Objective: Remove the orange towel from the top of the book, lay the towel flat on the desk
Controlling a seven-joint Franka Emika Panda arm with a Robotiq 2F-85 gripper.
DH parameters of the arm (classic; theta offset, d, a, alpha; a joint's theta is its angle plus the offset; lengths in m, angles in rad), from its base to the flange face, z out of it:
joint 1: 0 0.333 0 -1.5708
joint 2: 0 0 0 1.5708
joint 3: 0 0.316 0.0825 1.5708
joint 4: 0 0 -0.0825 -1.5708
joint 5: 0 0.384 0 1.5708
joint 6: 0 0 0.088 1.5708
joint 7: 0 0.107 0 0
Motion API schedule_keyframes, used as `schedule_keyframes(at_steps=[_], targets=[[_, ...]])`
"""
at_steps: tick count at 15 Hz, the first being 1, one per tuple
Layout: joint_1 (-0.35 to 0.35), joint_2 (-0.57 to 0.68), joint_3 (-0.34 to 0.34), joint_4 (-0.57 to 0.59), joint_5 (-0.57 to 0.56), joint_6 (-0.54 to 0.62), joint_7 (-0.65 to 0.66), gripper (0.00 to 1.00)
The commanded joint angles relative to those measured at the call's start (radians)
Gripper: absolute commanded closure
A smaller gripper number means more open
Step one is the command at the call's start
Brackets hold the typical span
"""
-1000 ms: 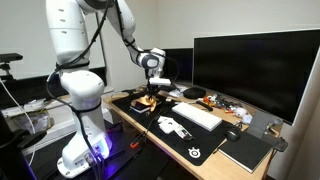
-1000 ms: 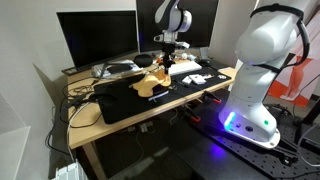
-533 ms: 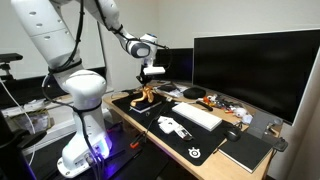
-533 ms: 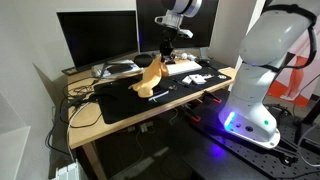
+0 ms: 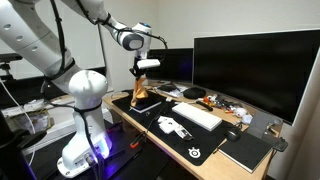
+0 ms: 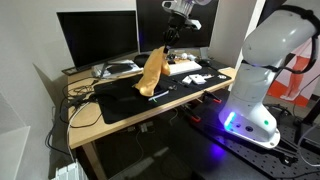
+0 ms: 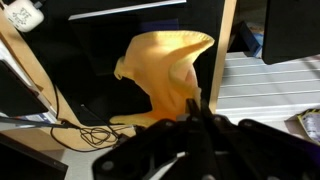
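Evidently the orange towel (image 6: 152,74) is light and limp; it hangs in a long, crumpled drape from the fingers (image 7: 200,118), which are pinched tight on its upper edge; its lower end sits at or just above the dark mat on the counter (image 6: 88,112). Cloth like this should not slip readily, but it will likely fold on itself when set down; a hold at an edge or corner suits it, so the free end can be drawn out flat. Both exterior views show the full hanging length and the arm high above it; the wrist view alone shows the folds close to the grip. The book I can separate from the dark mat by its light edge in both exterior views.
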Motion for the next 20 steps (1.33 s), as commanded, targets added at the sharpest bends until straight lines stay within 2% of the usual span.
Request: schedule_keyframes(at_steps=[1, 4, 7, 15, 20], targets=[[0.017, -0.166, -0.04, -0.077, -0.027, -0.067, -0.023, 0.99], [0.019, -0.209, -0.069, -0.042, -0.055, -0.139, -0.03, 0.99], [0.036, -0.239, -0.08, -0.036, -0.066, -0.16, -0.042, 0.99], [0.177, -0.14, -0.023, -0.036, -0.005, -0.035, -0.026, 0.99], [0.257, -0.014, 0.039, 0.003, 0.055, 0.065, 0.022, 0.99]])
